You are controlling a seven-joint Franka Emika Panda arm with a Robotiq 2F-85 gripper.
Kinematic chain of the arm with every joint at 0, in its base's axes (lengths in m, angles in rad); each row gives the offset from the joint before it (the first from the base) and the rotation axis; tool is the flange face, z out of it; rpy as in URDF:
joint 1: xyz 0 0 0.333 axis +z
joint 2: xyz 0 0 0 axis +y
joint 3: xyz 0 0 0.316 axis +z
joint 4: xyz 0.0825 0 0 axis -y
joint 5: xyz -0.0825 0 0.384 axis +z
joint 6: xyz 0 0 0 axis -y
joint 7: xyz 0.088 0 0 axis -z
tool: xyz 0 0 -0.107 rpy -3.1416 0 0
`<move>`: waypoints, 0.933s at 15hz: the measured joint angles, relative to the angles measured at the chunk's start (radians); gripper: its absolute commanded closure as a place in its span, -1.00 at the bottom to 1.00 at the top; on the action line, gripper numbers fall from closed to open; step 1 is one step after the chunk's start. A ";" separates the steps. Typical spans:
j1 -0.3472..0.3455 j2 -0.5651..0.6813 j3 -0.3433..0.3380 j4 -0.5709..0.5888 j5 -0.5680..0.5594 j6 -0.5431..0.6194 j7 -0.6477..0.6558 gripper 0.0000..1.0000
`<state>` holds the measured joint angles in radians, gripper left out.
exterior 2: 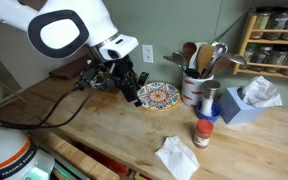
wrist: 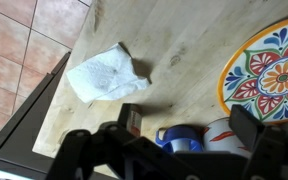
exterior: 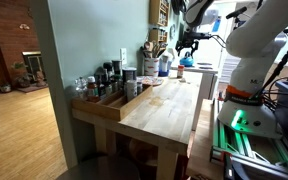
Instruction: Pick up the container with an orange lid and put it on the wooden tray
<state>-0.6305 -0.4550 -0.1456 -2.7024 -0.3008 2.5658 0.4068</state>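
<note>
The container with an orange lid (exterior 2: pixel 203 132) stands upright on the wooden table, right of the patterned plate and beside a crumpled tissue. In the wrist view it (wrist: pixel 131 120) shows small near the lower middle. The wooden tray (exterior: pixel 109 103) lies along the table's edge and holds several dark bottles. My gripper (exterior 2: pixel 131 85) hangs open and empty above the table, left of the plate and well apart from the container. It also shows in an exterior view (exterior: pixel 189 45) at the table's far end and in the wrist view (wrist: pixel 169 150).
A colourful plate (exterior 2: pixel 159 96) lies near the gripper. A white utensil crock (exterior 2: pixel 194 85), a blue cup (exterior 2: pixel 209 100) and a blue tissue box (exterior 2: pixel 246 102) stand behind the container. A white tissue (exterior 2: pixel 176 157) lies at the table's front. A spice rack (exterior 2: pixel 279 40) hangs on the wall.
</note>
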 measured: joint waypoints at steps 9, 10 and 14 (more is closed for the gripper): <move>-0.024 0.217 -0.030 0.203 0.004 0.065 0.043 -1.00; -0.023 0.263 -0.044 0.239 0.006 0.065 0.043 -1.00; 0.004 0.426 -0.110 0.355 0.074 0.065 0.015 -1.00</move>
<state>-0.6267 -0.0290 -0.2554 -2.3479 -0.2265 2.6309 0.4214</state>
